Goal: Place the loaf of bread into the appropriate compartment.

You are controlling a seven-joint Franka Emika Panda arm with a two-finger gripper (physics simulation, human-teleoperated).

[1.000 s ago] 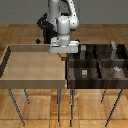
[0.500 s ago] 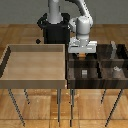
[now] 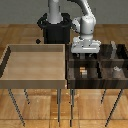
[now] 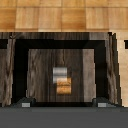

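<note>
One tiny loaf [image 4: 63, 89] lies touching a grey cube [image 4: 60, 74] in the cell [image 4: 40, 70] below my spread fingers [image 4: 64, 103]; probably light, rigid, graspable across its sides.

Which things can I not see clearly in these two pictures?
- Claw: its fingers are too small and blurred in the exterior view; the wrist view shows only their tips, wide apart.
- Loaf of bread: blurred; whether it touches the grey cube is unclear.

claw [image 4: 61, 103] fingertips visible in wrist view, wide apart, divided box [image 3: 95, 80] contents blurry
</note>
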